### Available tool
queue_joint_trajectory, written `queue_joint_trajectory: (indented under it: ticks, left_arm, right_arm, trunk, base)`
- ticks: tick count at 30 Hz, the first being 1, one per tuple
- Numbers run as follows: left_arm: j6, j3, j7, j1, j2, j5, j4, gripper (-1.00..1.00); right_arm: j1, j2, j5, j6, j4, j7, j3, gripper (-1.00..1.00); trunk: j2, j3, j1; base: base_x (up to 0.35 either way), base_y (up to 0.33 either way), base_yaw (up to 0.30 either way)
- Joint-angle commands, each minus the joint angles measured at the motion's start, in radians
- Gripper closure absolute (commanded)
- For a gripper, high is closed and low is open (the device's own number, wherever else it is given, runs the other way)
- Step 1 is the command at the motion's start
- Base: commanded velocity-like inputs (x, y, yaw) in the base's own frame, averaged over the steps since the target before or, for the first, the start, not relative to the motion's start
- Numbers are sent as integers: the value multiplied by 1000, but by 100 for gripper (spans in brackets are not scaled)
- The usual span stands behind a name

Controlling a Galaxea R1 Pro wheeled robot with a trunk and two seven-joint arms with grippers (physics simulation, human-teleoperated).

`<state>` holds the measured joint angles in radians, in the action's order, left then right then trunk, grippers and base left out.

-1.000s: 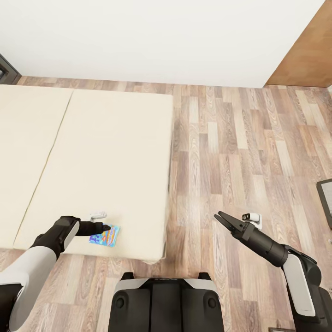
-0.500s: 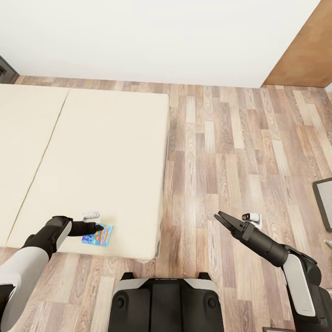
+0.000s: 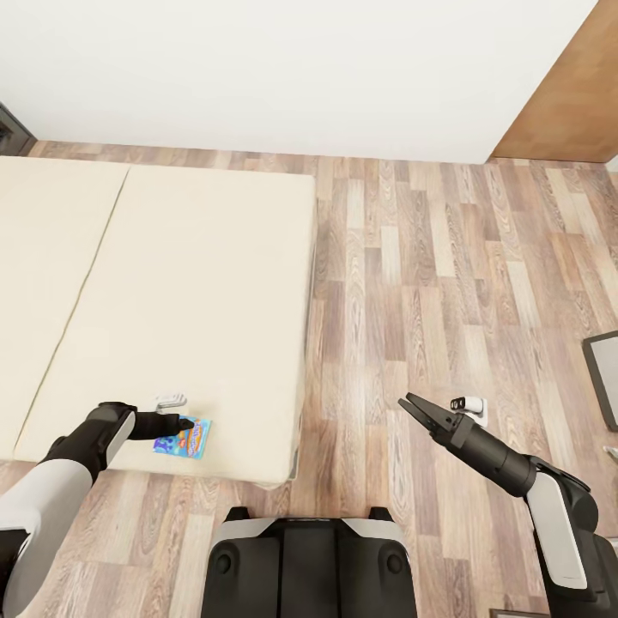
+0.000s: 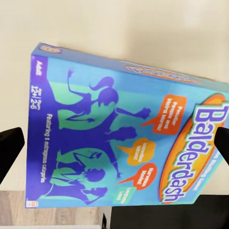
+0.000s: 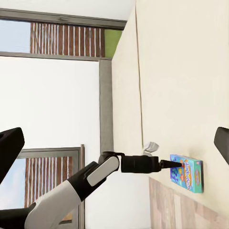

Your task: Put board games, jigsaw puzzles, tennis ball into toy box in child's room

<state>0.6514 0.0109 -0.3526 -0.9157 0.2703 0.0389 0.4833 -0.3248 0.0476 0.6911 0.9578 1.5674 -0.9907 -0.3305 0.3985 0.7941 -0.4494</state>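
A small blue board game point(image 3: 183, 438) lies flat on the bed point(image 3: 197, 283), close to the mattress's near edge. My left gripper point(image 3: 187, 424) reaches to the box from the left and hovers at its top edge. In the left wrist view the blue box point(image 4: 124, 143) with its orange title band lies between the two black fingertips point(image 4: 9, 150), which stand wide apart, so that gripper point(image 4: 114, 143) is open. My right gripper point(image 3: 405, 400) hangs open and empty over the wood floor right of the bed. Its wrist view looks across at the blue box point(image 5: 187, 172) and the left arm.
The bed's two beige halves meet at a seam point(image 3: 81, 292). A white wall point(image 3: 283, 69) runs behind it, with a brown wood panel point(image 3: 571, 94) at the far right. A dark-framed grey object point(image 3: 605, 378) sits at the right edge. Plank floor point(image 3: 446, 283) lies open between.
A second ago the whole view slid slightly left as the camera moved. Since then the arms and the blue box have held their places.
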Motion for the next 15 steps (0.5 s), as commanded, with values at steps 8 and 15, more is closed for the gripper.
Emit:
queue_joint_trajectory:
  ticks: [8, 15]
  left_arm:
    - [15, 3, -6, 0, -65, 48, 2, -100]
    - [15, 3, -6, 0, -65, 48, 2, -100]
  right_arm:
    - [0, -1, -1, 4, 0, -3, -1, -100]
    - [0, -1, -1, 4, 0, -3, -1, -100]
  trunk:
    - [2, 1, -1]
    - [2, 1, -1]
  base:
    - [0, 221, 6]
    - [0, 128, 53]
